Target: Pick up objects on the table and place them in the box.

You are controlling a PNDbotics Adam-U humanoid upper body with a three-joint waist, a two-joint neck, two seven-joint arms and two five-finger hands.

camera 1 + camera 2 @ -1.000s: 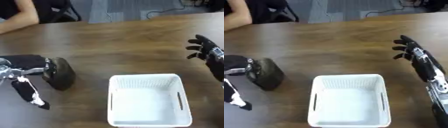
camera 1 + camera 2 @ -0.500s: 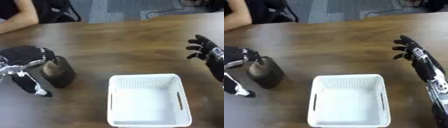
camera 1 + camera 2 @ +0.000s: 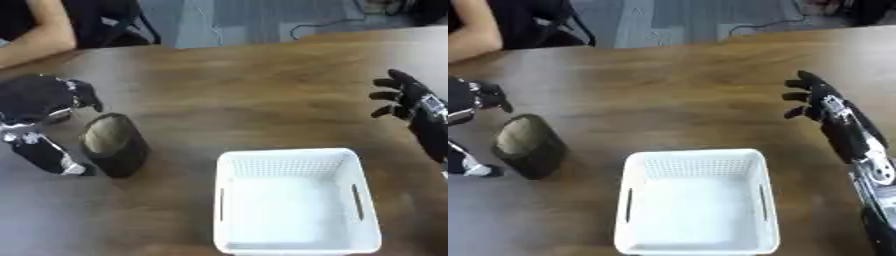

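Left hand [image 3: 39, 100] is poised at the dark, squat cylinder with a brownish top face [image 3: 112, 144], which stands on the brown wooden table [image 3: 236, 90] just to the thumb side of the palm; the fingers [image 3: 80, 93] curl over above and behind the cylinder's top, the thumb [image 3: 44, 154] hangs long and low on its outer flank, and the object sits just beyond their tips; whether any pad is really touching it, I cannot tell, and the grasp does not look closed round it yet. Over on the other side the right hand [image 3: 820, 102] hovers with fingers spread and slightly bent, holding nothing, well apart from everything. The white perforated plastic box with slotted handles [image 3: 354, 165] waits empty, beyond the cylinder from the left thumb, nearer the right hand's fingertips than its wrist. To do this step well, my call is: bring fingers and thumb in on opposite sides of the cylinder's wall, low enough that it won't topple, close squarely before lifting; then raise it clear of the near rim of the box, carry it across, and lower it inside before letting go, since a tall round thing dropped from height could bounce or roll out.
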